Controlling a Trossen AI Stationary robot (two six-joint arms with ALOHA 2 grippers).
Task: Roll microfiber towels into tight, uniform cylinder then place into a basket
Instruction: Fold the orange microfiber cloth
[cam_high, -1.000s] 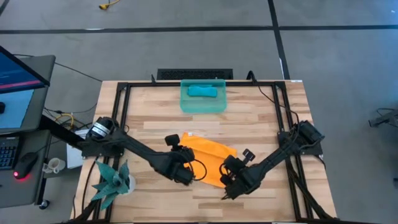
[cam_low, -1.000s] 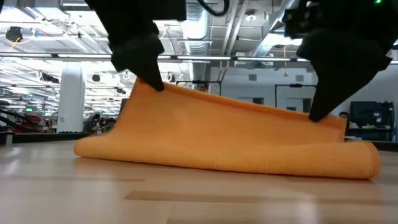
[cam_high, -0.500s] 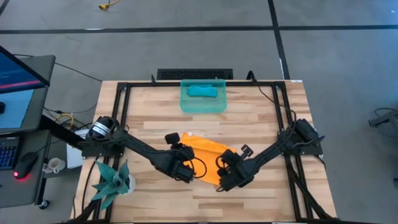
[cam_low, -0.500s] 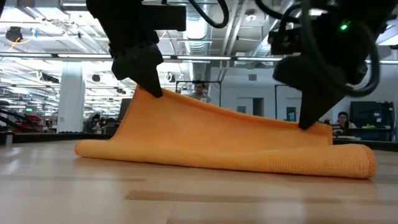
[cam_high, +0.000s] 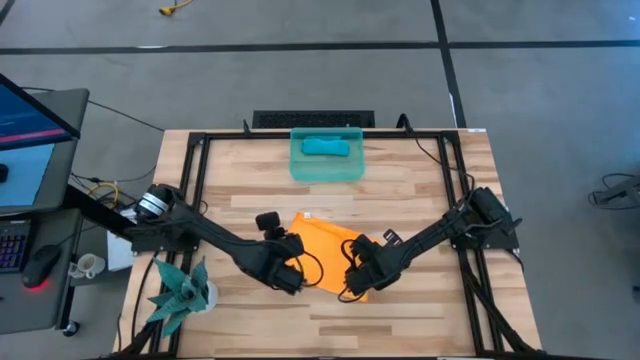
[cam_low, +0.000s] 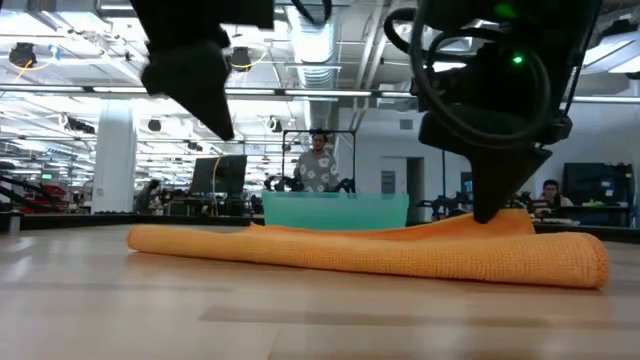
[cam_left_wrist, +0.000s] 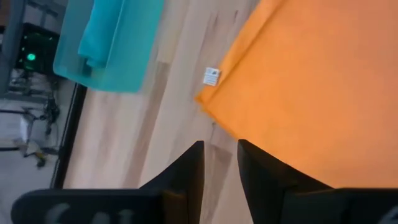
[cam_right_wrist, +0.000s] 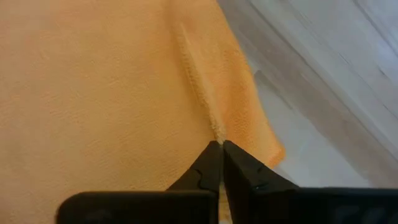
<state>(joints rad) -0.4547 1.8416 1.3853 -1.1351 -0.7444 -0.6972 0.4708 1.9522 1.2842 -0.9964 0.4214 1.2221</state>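
Observation:
The orange microfiber towel (cam_high: 322, 243) lies folded on the table's middle, a white tag (cam_left_wrist: 212, 76) at one corner. My left gripper (cam_low: 224, 130) hangs open above the towel's left end, nothing between its fingers (cam_left_wrist: 193, 163). My right gripper (cam_low: 490, 212) is down on the towel's right part, shut on a ridge of the cloth. At the far edge stands the teal basket (cam_high: 300, 168) with the rolled teal-blue towel (cam_high: 325, 147) lying in it. My right gripper pinches a narrow raised ridge of the orange towel's upper layer (cam_right_wrist: 213, 127) between its two fingertips. The fingers come from above, slanting down. The pinched part (cam_low: 505, 220) stands only slightly above the rest of the towel, which lies on the table.
A teal spiky plant figure (cam_high: 180, 292) stands at the table's near left corner. A black frame (cam_high: 200, 150) runs round the table's edges. Bare wood shows between the towel and the basket and along the near edge. People stand in the room beyond the table.
My left gripper has let go of the towel's upper layer and risen; that layer has dropped flat at the left end. My right gripper has gone toward the table's left and a little down with its pinch, and the raised right part has sunk low.

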